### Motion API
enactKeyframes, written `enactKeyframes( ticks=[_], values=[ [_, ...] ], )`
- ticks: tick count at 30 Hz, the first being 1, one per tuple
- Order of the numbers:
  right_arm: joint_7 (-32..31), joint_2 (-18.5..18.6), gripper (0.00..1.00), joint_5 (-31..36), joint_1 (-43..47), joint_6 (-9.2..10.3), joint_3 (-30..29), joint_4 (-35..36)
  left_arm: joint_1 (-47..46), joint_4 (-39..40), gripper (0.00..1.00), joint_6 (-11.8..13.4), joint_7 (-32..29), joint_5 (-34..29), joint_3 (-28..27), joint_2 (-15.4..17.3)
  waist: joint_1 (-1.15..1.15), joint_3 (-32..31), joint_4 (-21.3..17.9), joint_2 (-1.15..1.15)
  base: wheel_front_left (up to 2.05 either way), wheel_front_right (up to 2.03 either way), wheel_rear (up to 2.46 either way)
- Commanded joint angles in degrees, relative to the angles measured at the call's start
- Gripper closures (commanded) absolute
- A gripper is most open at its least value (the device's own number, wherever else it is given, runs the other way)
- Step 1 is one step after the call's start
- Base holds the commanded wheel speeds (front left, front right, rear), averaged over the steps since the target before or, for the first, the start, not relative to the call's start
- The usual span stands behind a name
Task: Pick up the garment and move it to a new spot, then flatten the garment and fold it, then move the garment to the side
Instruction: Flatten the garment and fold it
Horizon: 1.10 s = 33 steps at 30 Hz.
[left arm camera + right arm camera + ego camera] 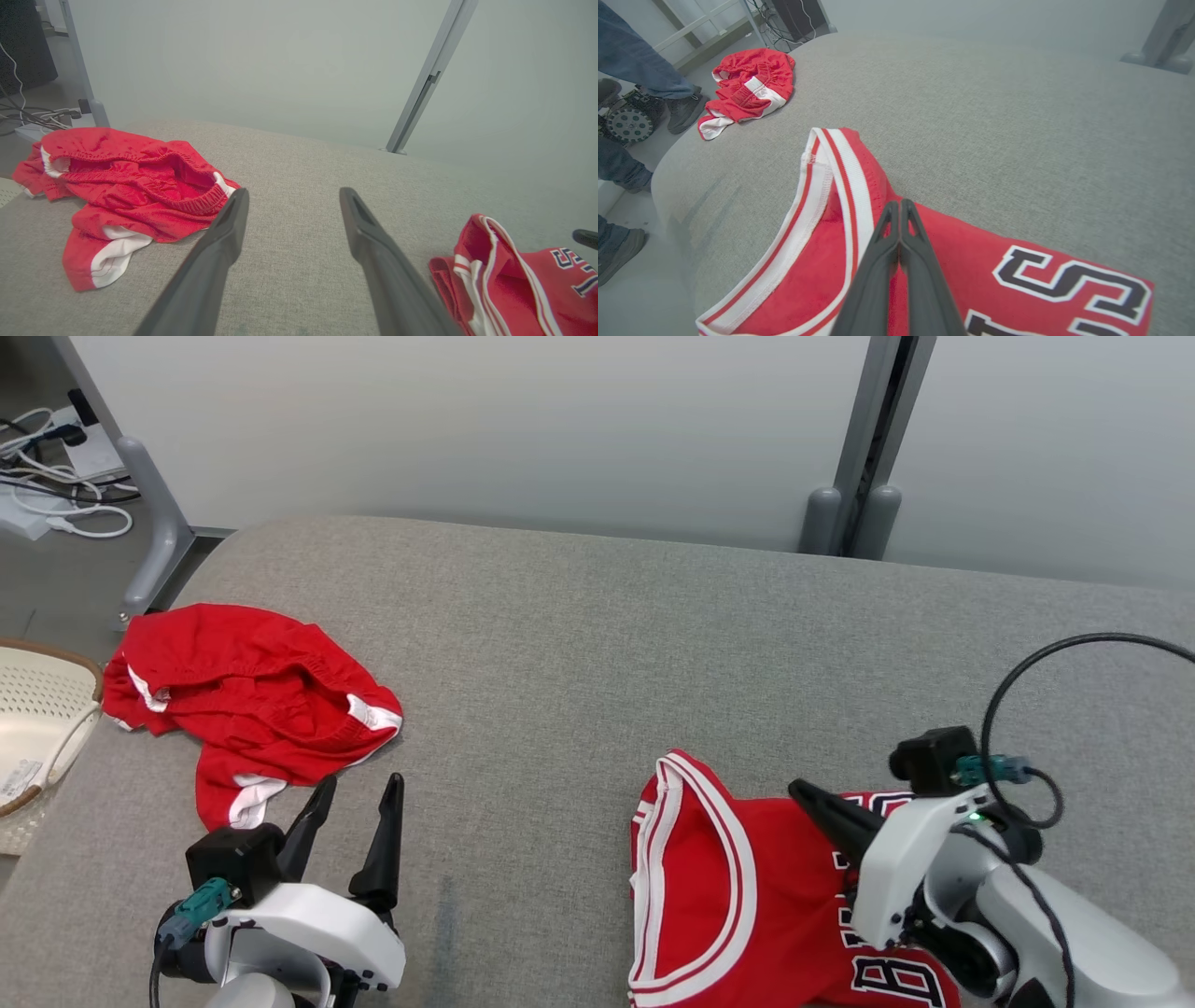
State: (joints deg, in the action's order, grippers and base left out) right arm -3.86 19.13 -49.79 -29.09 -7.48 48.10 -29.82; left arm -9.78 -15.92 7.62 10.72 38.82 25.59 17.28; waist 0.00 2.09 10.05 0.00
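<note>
Grey cloth covers the counter point(597, 644), which runs back to a pale partition wall point(467, 429). From the head, the red jersey point(728, 896) lies folded at the near right, its lower part cut off by the bottom of the view. A pair of red shorts point(252, 700) is heaped near the left edge, just beside a cream basket point(37, 709) that stands off the counter. The left claw point(362, 782) hovers open and empty over bare cloth between the two garments. The right claw point(805, 793) sits over the jersey with its fingers together. The jersey looks like the garment in hand and the step looks like the folding, near its end.

The left wrist view shows the left claw point(294, 192) with its fingers spread wide. The shorts point(131, 186) lie ahead to one side, the jersey point(504, 289) to the other, and plain counter lies between them.

In the right wrist view the right claw point(897, 205) has its tips shut above the jersey point(971, 261), just beside the white-striped trim. No cloth is pinched between them. The next move probably calls for opening the right claw and smoothing the jersey flat where it lies. The counter's rounded edge falls away close beside the jersey, and a person's shoe point(682, 109) stands on the floor beyond it.
</note>
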Motion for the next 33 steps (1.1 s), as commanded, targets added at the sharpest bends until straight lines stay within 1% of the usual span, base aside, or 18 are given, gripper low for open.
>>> enactKeyframes(
  ticks=[1, 2, 3, 4, 5, 12, 17, 20, 25, 27, 33],
  values=[
    [1.4, 1.1, 1.0, 0.8, -0.5, -0.04, -1.5, 0.4, 0.3, 0.2, 0.0, 0.2, 0.5, -0.5, -0.2, 0.5, 0.0, -0.2, -0.6, 0.0, 0.0, 0.0, 0.0],
    [2.1, 1.6, 0.81, 1.2, -0.3, -0.04, -2.6, 0.5, 0.4, 0.3, 0.0, 0.3, 0.7, -0.6, -0.2, 0.5, 0.0, -0.3, -0.8, 0.0, 0.0, 0.0, 0.0],
    [3.2, 2.2, 0.51, 2.0, 0.3, -0.05, -4.8, 0.8, 0.6, 0.4, 0.0, 0.3, 1.0, -0.6, -0.1, 0.6, 0.0, -0.5, -1.2, 0.0, 0.0, 0.0, 0.0],
    [3.8, 2.5, 0.09, 2.3, 0.8, -0.05, -5.9, 0.9, 0.7, 0.5, 0.0, 0.4, 1.0, -0.7, -0.1, 0.6, 0.0, -0.6, -1.4, 0.0, 0.0, 0.0, 0.0],
    [4.3, 2.7, 0.0, 2.7, 1.3, -0.04, -7.3, 1.0, 0.9, 0.6, 0.0, 0.5, 1.2, -0.7, -0.1, 0.7, 0.0, -0.7, -1.5, 0.0, 0.0, 0.0, 0.0],
    [8.3, 2.9, 0.0, 6.0, 5.0, -0.04, -16.8, 1.4, 0.9, 1.3, 0.0, 0.9, 2.5, -2.4, 0.2, 1.2, 0.0, -1.1, -2.4, 0.0, 0.0, 0.0, 0.0],
    [9.1, 2.6, 0.0, 8.0, 8.5, -0.05, -22.7, 1.2, 1.2, 1.8, 0.0, 0.4, 3.4, -3.1, 0.1, 1.1, 0.0, -1.0, -2.4, 0.0, 0.0, 0.0, 0.0],
    [9.1, 1.8, 0.0, 9.0, 10.8, -0.05, -25.0, 2.3, 1.6, 1.7, 0.0, 0.3, 4.0, -3.7, -0.3, 0.9, 0.0, -1.0, -2.5, 0.0, 0.0, 0.0, 0.0],
    [8.0, 0.6, 0.0, 9.4, 13.5, -0.04, -27.0, 3.2, 2.1, 1.4, 0.0, 0.0, 4.4, -4.4, -1.1, 0.3, 0.0, -1.0, -2.6, 0.0, 0.0, 0.0, 0.0],
    [6.4, -0.1, 0.0, 9.1, 14.9, -0.05, -27.1, 3.6, 2.2, 1.3, 0.0, -0.1, 4.4, -4.8, -1.4, -0.1, 0.0, -1.0, -2.6, 0.0, 0.0, 0.0, 0.0],
    [1.0, -0.1, 0.0, 8.7, 16.6, -0.05, -28.2, 4.8, 2.1, 1.0, 0.0, -0.9, 4.5, -5.8, -2.5, -0.6, 0.0, -0.6, -2.2, 0.0, 0.0, 0.0, 0.0]
  ],
)
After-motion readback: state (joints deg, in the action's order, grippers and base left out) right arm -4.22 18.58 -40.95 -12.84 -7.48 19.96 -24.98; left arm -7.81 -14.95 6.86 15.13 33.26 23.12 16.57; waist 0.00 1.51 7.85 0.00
